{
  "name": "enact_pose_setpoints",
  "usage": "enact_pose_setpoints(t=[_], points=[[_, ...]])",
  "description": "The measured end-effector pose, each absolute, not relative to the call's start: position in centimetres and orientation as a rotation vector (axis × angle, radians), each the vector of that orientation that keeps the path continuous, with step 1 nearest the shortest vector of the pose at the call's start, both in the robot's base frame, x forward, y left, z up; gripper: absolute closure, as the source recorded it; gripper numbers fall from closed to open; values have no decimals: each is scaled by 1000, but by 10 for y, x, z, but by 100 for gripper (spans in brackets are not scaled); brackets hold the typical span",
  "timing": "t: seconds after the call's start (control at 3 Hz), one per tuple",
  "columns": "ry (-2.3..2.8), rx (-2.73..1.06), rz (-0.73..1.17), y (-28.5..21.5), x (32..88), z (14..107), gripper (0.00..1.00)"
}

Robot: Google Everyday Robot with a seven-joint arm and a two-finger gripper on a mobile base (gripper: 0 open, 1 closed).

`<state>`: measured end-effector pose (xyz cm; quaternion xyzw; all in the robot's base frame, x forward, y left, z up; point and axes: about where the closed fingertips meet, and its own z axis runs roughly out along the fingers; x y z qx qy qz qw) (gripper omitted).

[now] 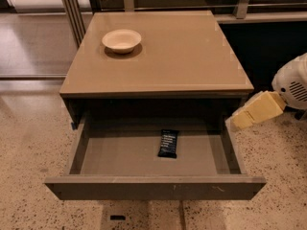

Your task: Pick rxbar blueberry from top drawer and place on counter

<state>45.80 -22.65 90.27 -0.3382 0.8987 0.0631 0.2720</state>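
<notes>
The rxbar blueberry (168, 143), a small dark navy bar with pale lettering, lies flat on the floor of the open top drawer (153, 187), a little right of its middle. The tan counter (182, 56) is the cabinet's top, above the drawer. My gripper (236, 121) shows as a cream-coloured piece reaching in from the right edge of the view. It hangs just beyond the drawer's right wall, right of the bar and apart from it. It holds nothing that I can see.
A pale shallow bowl (122, 40) stands at the counter's back left. Speckled terrazzo floor (29, 147) surrounds the cabinet. Metal posts (72, 8) and a low rail stand behind it. The arm's white housing (293, 83) is at the far right.
</notes>
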Motion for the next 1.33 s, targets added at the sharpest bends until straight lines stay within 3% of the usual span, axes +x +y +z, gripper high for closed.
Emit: enact_pose_setpoints(t=[0.67,1.33], points=[[2432,-575,406,-198,495,847,0],[2350,-446,432,-176,515,837,0]])
